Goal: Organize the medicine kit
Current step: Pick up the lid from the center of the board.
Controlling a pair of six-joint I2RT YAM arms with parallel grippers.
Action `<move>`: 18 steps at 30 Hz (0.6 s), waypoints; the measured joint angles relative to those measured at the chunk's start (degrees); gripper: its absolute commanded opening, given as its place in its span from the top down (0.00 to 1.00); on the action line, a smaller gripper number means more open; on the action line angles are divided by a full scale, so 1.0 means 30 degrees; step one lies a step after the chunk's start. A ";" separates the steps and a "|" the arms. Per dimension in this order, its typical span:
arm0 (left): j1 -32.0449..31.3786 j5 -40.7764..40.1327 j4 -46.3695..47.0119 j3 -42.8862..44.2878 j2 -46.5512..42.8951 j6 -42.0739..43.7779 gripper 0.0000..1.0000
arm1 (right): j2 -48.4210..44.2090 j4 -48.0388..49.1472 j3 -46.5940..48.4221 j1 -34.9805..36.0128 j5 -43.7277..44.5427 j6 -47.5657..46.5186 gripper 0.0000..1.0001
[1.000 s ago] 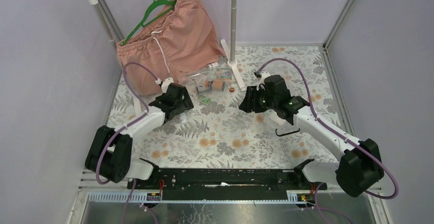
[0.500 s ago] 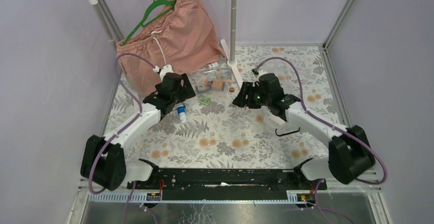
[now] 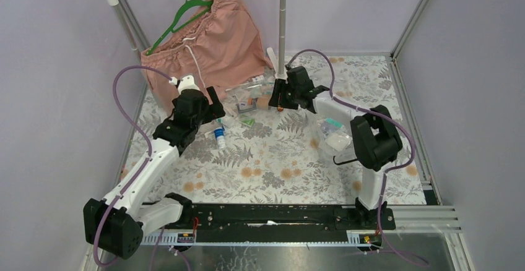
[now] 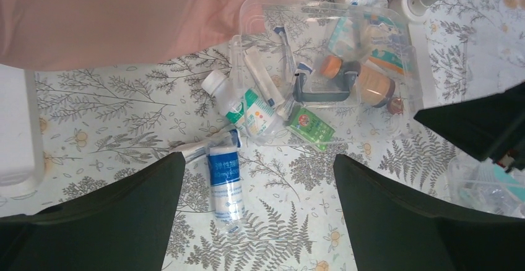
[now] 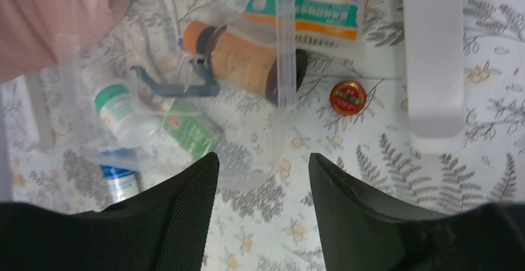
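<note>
The medicine kit's clear box (image 4: 377, 20) lies by the pink shorts and holds a brown bottle (image 4: 374, 87), sachets and a grey handle (image 4: 322, 90). A white-capped bottle (image 4: 242, 107), a green sachet (image 4: 309, 127) and a blue-labelled bandage roll (image 4: 224, 181) lie at its near side. My left gripper (image 4: 260, 156) hovers open above the bandage roll (image 3: 220, 138), holding nothing. By the box's right end my right gripper (image 5: 263, 155) is open over bare cloth, near a small red tin (image 5: 348, 96). In the top view the left gripper (image 3: 213, 115) and right gripper (image 3: 277, 101) flank the box (image 3: 251, 94).
Pink shorts (image 3: 204, 48) hang from a green hanger on a rack. The rack's pole (image 3: 282, 23) and white foot (image 5: 433, 54) stand just right of the box. A second clear plastic piece (image 3: 337, 138) with a black U-shaped handle (image 3: 347, 158) lies beside the right arm.
The right arm has reached further back toward the box; the left gripper has risen. The right gripper swung left and back to the pole's foot and its jaws widened. The left arm's move uncovered the bandage roll.
</note>
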 measured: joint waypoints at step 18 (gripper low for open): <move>0.0452 -0.0452 -0.0401 -0.0080 -0.0109 0.1443 0.01 | 0.3140 -0.2331 0.3359 0.0007 0.1173 -0.1333 0.78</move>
